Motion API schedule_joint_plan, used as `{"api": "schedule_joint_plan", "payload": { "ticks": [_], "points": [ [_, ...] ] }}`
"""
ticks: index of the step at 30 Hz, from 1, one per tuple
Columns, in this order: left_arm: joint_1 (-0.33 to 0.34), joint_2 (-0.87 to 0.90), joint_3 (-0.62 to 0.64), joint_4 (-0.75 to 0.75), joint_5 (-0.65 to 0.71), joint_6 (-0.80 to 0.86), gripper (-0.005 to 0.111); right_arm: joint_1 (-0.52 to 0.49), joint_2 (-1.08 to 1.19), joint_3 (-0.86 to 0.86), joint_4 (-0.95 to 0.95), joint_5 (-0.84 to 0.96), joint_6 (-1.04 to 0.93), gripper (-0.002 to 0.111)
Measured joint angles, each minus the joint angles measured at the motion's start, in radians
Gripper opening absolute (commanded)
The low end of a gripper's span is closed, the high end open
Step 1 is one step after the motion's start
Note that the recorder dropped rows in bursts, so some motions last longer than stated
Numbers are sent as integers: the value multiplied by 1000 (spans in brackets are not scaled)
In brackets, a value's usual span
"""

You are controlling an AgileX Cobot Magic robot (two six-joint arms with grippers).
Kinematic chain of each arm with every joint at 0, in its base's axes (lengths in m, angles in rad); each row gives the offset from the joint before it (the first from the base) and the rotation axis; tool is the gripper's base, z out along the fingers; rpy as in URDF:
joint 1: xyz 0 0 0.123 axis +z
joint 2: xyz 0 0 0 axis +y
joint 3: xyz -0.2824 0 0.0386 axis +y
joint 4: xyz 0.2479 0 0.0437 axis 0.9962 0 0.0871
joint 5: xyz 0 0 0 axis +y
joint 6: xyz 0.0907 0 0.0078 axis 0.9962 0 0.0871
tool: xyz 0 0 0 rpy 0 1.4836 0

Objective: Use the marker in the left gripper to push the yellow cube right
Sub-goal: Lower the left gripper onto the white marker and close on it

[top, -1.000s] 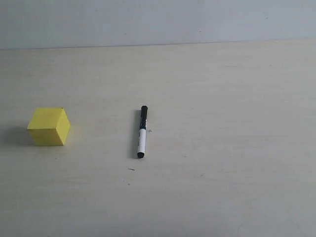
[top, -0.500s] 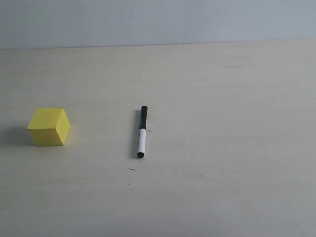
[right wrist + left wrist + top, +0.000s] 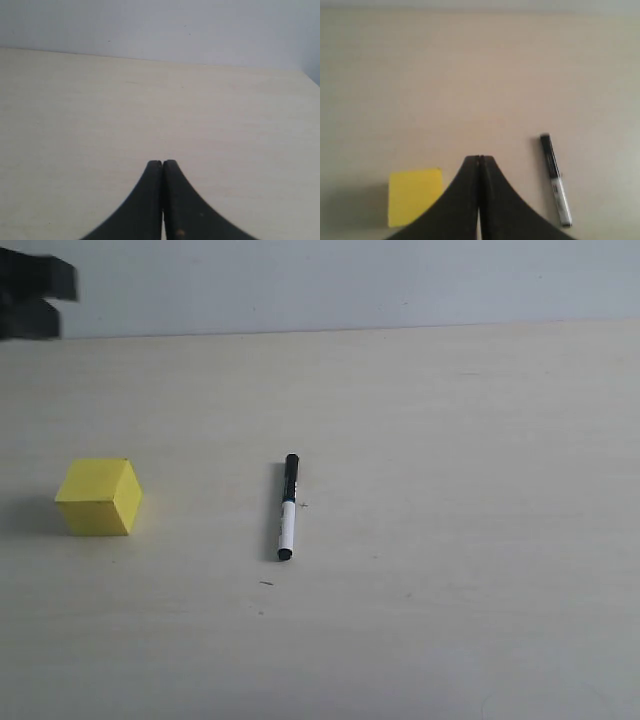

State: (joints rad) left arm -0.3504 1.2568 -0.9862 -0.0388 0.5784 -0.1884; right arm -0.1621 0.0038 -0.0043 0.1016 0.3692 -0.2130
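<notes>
The yellow cube [image 3: 99, 497] sits on the pale table at the left; the left wrist view shows it too [image 3: 414, 196]. The marker [image 3: 288, 507] lies loose on the table near the middle, black cap pointing away, white barrel nearer; it also shows in the left wrist view [image 3: 555, 179]. My left gripper [image 3: 480, 159] is shut with nothing in it, high above the table between cube and marker. In the exterior view a black part of the left arm [image 3: 35, 295] shows at the top left corner. My right gripper [image 3: 162, 163] is shut and empty over bare table.
The pale wooden table [image 3: 450, 490] runs back to a light grey wall [image 3: 350, 280]. A small dark speck [image 3: 266, 583] lies in front of the marker.
The left arm has come into the exterior view at the top left corner. Cube and marker have not moved.
</notes>
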Motion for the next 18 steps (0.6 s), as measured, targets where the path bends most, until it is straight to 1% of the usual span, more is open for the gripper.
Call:
{"api": "schedule_joint_plan", "payload": {
  "ticks": [1,2,3,4,5,6,7,9,11,14,16,18],
  "points": [
    [-63,113,-66,0,88,9,0,0,0,0,0,0,0,0],
    [-97,169,-100,0,131,13,0,0,0,0,0,0,0,0],
    [-155,266,-165,0,203,15,0,0,0,0,0,0,0,0],
    [-185,318,-195,0,231,15,0,0,0,0,0,0,0,0],
    [-231,407,-250,0,272,17,0,0,0,0,0,0,0,0],
    [-254,452,-281,0,288,14,0,0,0,0,0,0,0,0],
    [-290,531,-339,0,311,-4,0,0,0,0,0,0,0,0],
    [-315,591,-400,0,325,-13,3,0,0,0,0,0,0,0],
    [-337,643,-449,0,340,-19,10,0,0,0,0,0,0,0],
    [-364,718,-514,-12,368,-25,28,0,0,0,2,0,0,0],
    [-370,761,-549,-34,377,-28,41,0,0,0,2,0,0,0],
    [-370,793,-574,-45,382,-39,52,0,0,0,2,0,0,0]
  ]
}}
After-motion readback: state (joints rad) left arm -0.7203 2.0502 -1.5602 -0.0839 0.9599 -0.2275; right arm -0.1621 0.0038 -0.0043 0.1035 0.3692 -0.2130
